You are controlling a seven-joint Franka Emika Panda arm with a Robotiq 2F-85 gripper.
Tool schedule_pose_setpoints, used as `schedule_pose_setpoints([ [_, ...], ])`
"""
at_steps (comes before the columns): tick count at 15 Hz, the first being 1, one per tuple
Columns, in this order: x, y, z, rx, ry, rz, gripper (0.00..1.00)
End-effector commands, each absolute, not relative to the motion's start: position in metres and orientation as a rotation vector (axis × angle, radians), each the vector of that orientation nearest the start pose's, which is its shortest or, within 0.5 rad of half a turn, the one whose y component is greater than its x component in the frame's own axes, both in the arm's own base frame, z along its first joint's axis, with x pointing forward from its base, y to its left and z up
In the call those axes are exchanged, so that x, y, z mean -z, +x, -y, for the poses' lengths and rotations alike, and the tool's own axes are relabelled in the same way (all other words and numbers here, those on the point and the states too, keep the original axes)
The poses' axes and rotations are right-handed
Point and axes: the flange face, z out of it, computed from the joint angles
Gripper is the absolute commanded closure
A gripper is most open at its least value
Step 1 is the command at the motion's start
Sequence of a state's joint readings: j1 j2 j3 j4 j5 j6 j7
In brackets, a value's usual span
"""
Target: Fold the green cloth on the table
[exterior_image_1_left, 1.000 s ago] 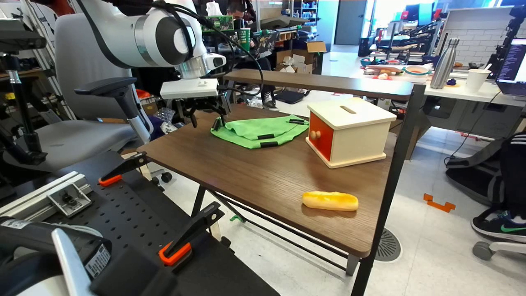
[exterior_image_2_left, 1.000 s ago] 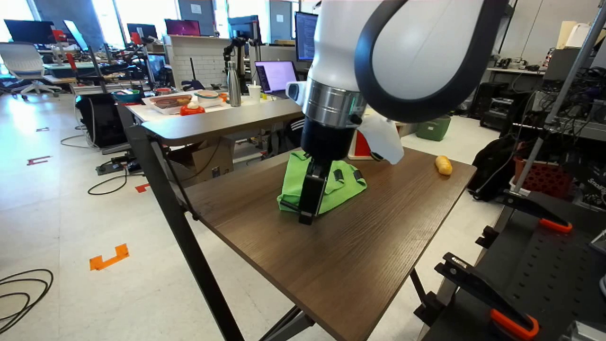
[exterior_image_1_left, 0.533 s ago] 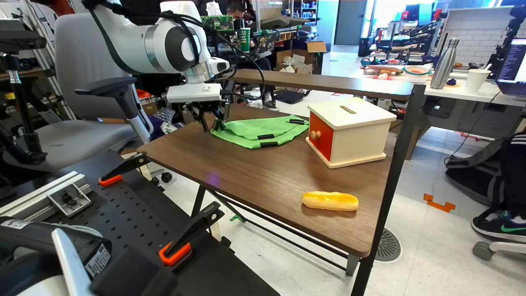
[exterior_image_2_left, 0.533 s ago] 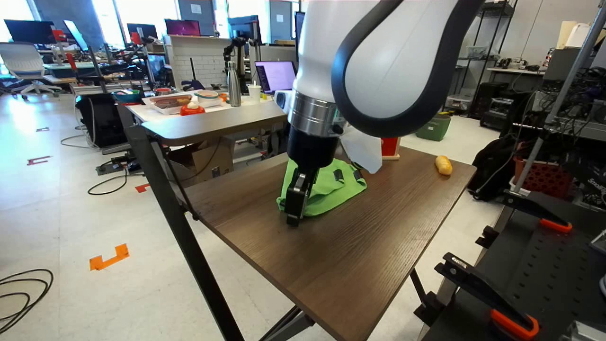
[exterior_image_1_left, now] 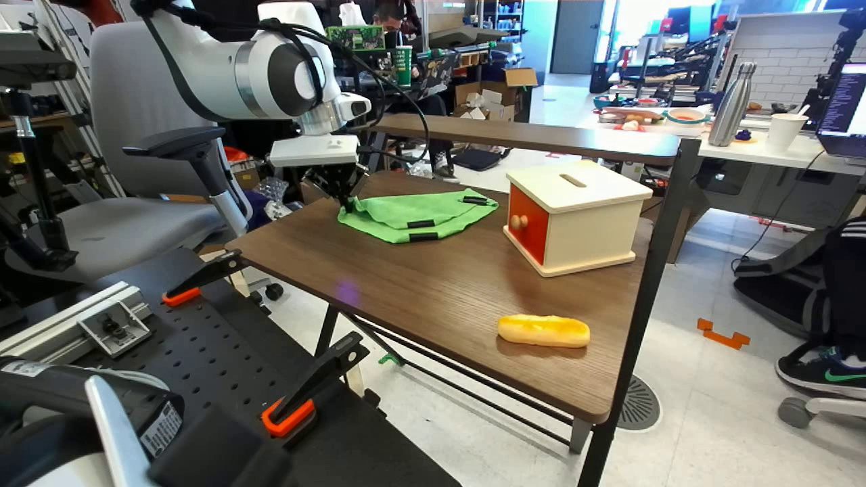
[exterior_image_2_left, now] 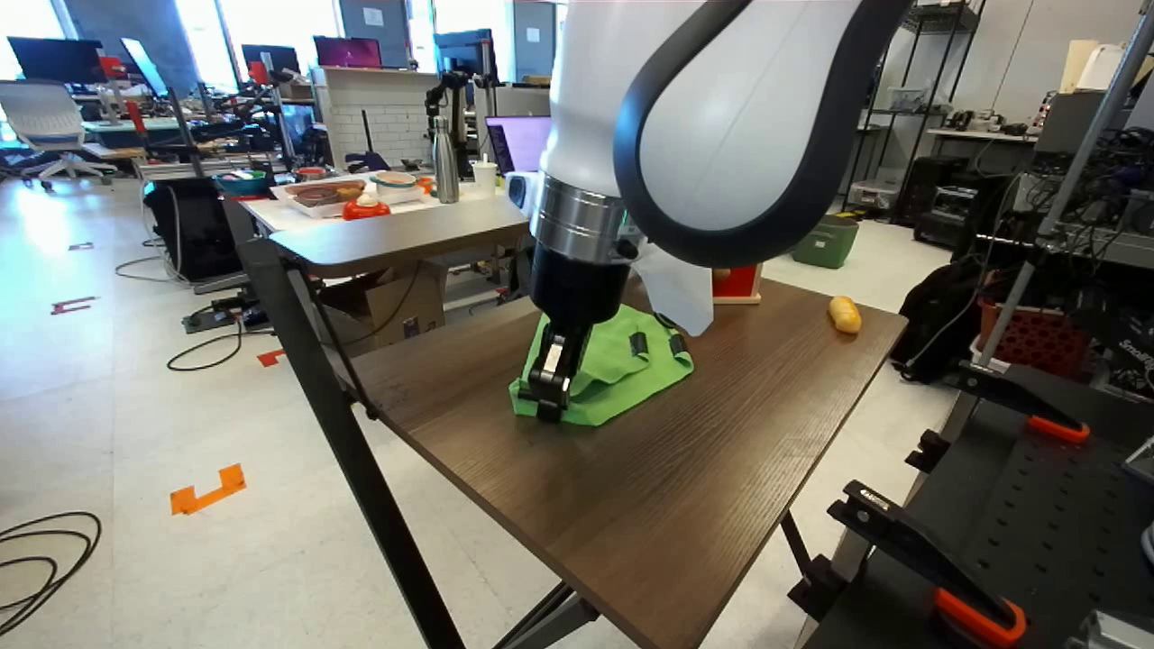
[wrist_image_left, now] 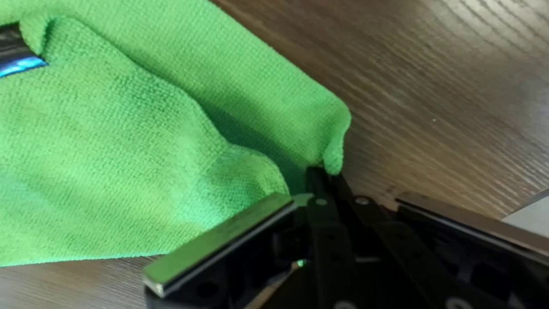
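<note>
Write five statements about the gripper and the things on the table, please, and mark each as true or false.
1. The gripper is shut on the green cloth. True.
2. The wooden box has a red front. True.
3. The green cloth lies on the wooden box. False: it lies on the table.
4. The yellow bun is apart from the green cloth. True.
5. The green cloth bears no dark marks. False: black strips show on it.

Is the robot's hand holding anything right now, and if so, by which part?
Yes: the hand is pinching the green cloth by a bit of its edge, near a corner.
</note>
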State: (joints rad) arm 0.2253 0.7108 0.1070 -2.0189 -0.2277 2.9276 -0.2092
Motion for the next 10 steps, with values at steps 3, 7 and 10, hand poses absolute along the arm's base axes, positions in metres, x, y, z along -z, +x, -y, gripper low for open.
schedule_pose_setpoints([
  [3, -0.11, 0.546, -0.249, 0.308, -2.855, 1.196, 0.99],
  [7, -0.121, 0.523, -0.283, 0.292, -2.793, 1.272, 0.99],
  [10, -0.141, 0.517, -0.297, 0.318, -2.781, 1.289, 0.99],
])
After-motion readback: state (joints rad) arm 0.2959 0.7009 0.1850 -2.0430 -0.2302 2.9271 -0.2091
